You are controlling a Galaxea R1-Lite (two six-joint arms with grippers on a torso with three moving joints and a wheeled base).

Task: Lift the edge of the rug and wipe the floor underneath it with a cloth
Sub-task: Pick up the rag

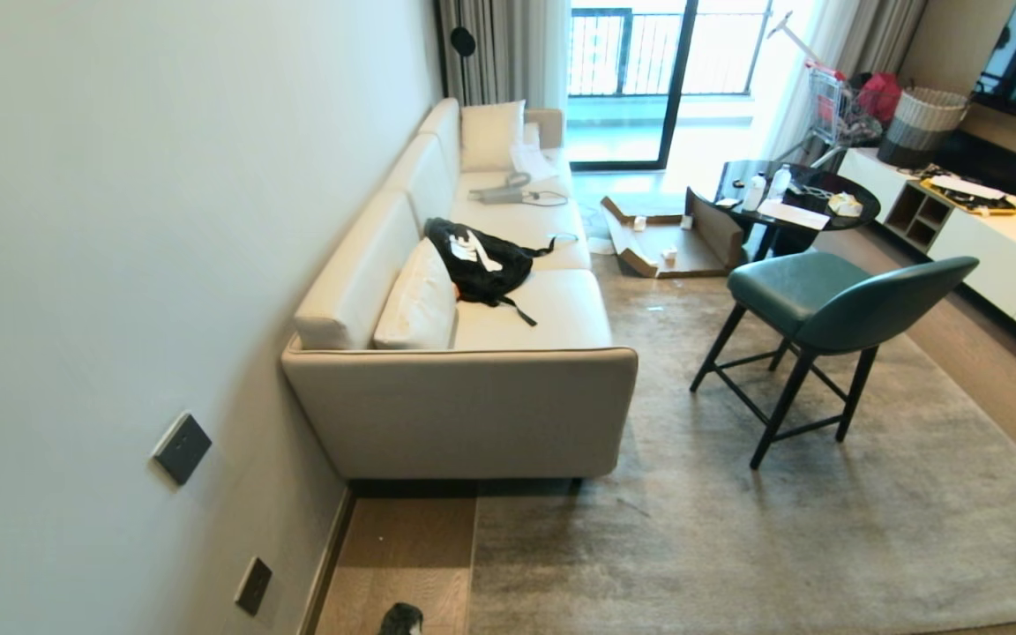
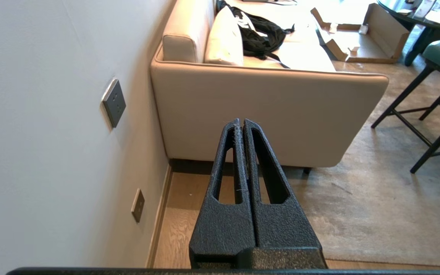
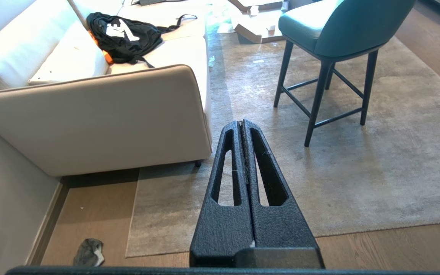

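Note:
A large grey-beige rug (image 1: 781, 529) lies flat on the brown plank floor (image 1: 402, 547). Its rug edge (image 3: 130, 225) runs beside the sofa, and its near corner (image 3: 128, 255) rests on the floor. The small dark grey cloth (image 3: 88, 253) lies crumpled on the bare floor near the wall, a little away from that corner; the cloth (image 1: 402, 620) also shows at the bottom of the head view. My left gripper (image 2: 241, 121) is shut and empty, high above the floor strip. My right gripper (image 3: 241, 122) is shut and empty, above the rug. Neither arm shows in the head view.
A beige sofa (image 1: 473, 388) stands against the wall (image 1: 120, 265) with a black bag (image 1: 477, 260) on its seat. A teal chair (image 1: 825, 309) stands on the rug. Behind are a round black table (image 1: 790, 198), an open cardboard (image 1: 667, 238) box and a white cabinet (image 1: 1002, 247).

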